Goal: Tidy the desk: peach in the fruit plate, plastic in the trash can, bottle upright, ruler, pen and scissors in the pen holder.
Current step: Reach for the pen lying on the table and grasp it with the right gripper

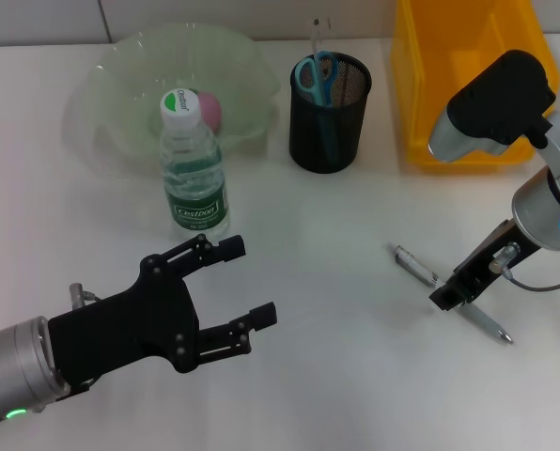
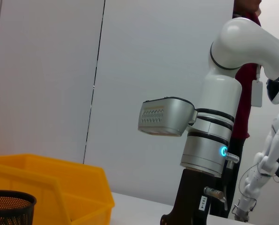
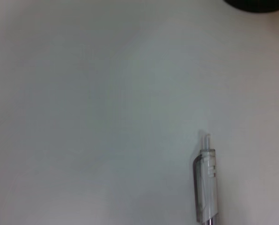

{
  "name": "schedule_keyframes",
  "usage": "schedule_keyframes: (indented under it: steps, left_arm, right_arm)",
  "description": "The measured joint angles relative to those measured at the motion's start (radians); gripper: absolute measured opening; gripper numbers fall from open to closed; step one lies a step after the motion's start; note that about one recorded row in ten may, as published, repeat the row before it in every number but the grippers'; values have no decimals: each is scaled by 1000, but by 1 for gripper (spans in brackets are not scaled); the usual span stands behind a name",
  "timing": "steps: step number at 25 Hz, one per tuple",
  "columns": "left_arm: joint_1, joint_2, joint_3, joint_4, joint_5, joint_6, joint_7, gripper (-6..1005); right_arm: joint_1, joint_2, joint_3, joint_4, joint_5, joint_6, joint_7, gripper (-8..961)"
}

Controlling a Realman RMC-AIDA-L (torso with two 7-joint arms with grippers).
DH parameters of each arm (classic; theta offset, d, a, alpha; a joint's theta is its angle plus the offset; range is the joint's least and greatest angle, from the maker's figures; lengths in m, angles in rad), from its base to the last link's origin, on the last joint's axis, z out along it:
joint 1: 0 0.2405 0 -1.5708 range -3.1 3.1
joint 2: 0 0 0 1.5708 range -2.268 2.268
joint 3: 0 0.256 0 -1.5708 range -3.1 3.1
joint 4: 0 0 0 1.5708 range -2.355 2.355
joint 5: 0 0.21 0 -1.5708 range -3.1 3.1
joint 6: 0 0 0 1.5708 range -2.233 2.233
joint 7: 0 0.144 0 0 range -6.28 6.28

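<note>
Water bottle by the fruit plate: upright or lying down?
Upright. The water bottle stands on its base on the desk, white cap on top, label reading level, just in front of the fruit plate.

— What sort of place is this?

— A robotics lab or test room, set up as a mock office desk. The white table (image 1: 289,282) carries desk things: a black mesh pen holder (image 1: 329,113) with scissors (image 1: 315,75) in it, a pen (image 1: 449,293), a water bottle (image 1: 194,169).

— And what says lab rather than office?

— The yellow plastic bin (image 1: 468,75) serving as trash can, the bare pale panelled wall (image 2: 83,93), and a white humanoid robot (image 2: 270,164) standing off at the side, near a person in dark red (image 2: 247,93).
</note>
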Motion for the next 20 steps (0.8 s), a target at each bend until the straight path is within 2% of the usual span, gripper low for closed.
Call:
schedule_keyframes:
  steps: [15, 20]
  left_arm:
    - [6, 0, 2, 0, 0, -1, 0, 829]
    - [6, 0, 0, 0, 0, -1, 0, 829]
  right_arm:
    - [1, 0, -16, 18, 0, 26, 1, 346]
    - [5, 1, -26, 30, 0, 30, 1, 318]
